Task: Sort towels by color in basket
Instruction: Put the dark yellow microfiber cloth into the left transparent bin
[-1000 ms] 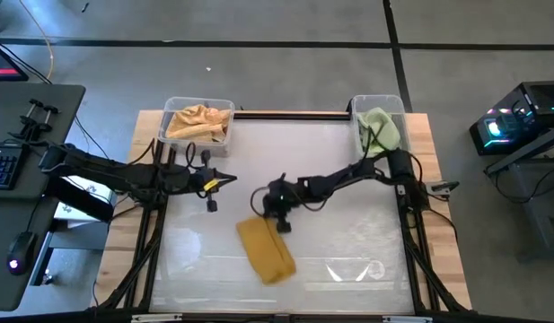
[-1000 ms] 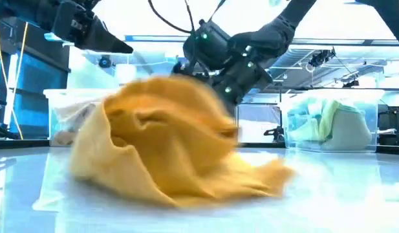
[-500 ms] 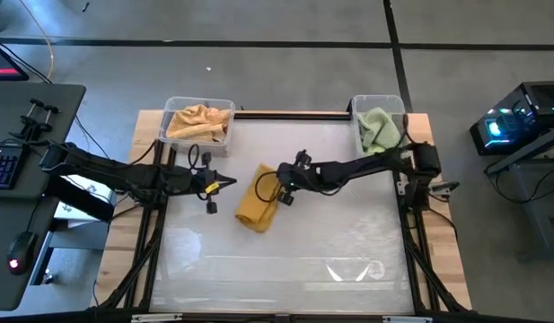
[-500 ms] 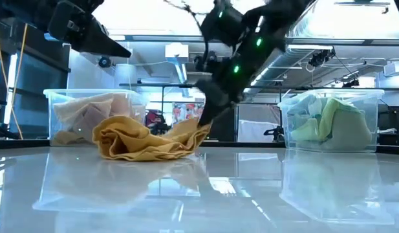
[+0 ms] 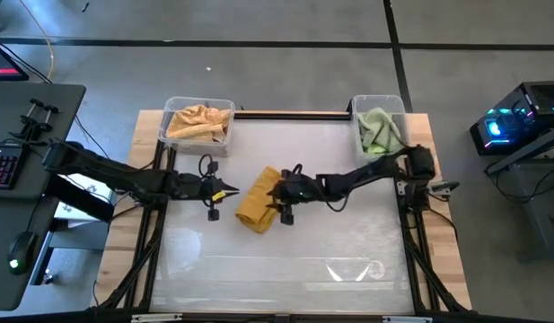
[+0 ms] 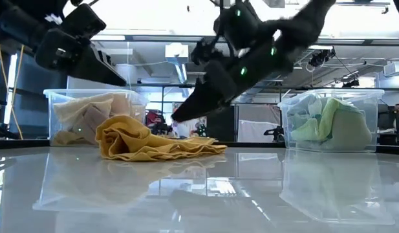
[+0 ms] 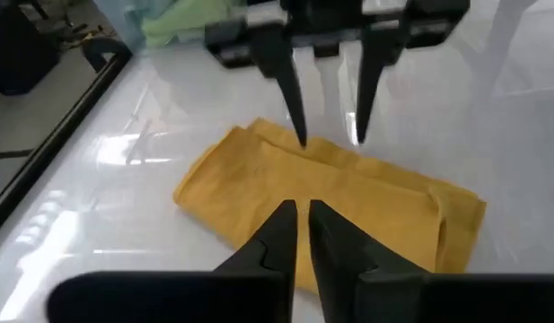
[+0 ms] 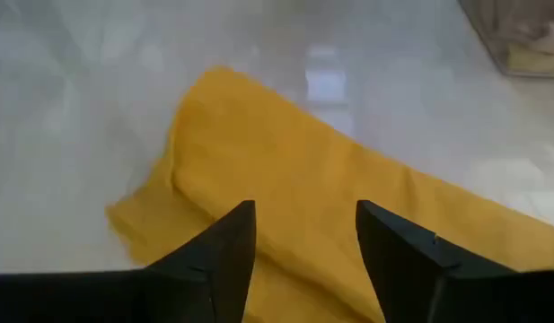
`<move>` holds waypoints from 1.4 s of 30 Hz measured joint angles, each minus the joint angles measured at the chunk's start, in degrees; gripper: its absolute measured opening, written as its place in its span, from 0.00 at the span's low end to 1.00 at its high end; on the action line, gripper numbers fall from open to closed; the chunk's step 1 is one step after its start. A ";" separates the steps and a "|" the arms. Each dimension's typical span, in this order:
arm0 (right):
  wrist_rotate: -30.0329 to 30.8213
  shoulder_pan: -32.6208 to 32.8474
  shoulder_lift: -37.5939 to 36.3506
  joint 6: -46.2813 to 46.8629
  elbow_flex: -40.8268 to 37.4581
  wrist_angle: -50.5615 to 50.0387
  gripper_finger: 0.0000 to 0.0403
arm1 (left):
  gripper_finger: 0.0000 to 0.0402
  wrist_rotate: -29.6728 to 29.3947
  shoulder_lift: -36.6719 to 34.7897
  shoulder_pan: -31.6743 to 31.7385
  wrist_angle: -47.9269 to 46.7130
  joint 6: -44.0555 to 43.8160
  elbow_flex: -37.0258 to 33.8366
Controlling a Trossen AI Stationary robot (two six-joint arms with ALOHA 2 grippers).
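From overhead I saw one mustard towel (image 5: 259, 199) crumpled near the middle of the counter (image 5: 348, 242), well clear of every counter edge, with open glossy surface stretching from the towel toward the near edge and toward the right side. Two clear bins stood at the far edge: the left bin (image 5: 198, 126), beyond and left of the towel, held pale orange and salmon cloth, and the right bin (image 5: 378, 126), far off to the towel's right, held green cloth. I could not count the towels inside either bin.

The right gripper (image 5: 281, 196) sat at the towel's right side, and its fingers stood wide apart with nothing between them; the right wrist view showed both dark fingers (image 8: 218, 256) spread just above the yellow cloth, not pinching it. The left gripper (image 5: 224, 191) pointed at the towel from the left, just short of it. The left wrist view showed its fingers (image 7: 275, 238) drawn nearly together, only a thin slit between them, empty, with the towel lying flat and folded ahead and the other arm's spread fingers beyond it. The low view alone showed both grippers raised off the counter, above the towel's heaped folds.
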 joint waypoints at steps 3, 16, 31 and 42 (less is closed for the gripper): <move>-0.16 -0.53 4.55 1.03 -1.00 7.74 0.47 | 0.11 0.70 2.27 0.00 4.04 0.10 -1.07; 2.05 -1.89 14.13 -0.34 7.78 -1.87 0.17 | 0.44 1.79 14.56 0.15 21.04 10.29 -1.15; 2.66 1.56 11.97 -5.74 7.28 14.51 0.04 | 0.58 0.07 28.90 0.34 28.20 16.56 -1.18; 1.27 4.99 6.08 -10.87 7.28 14.79 0.04 | 0.56 4.64 29.80 0.90 27.76 16.57 -1.14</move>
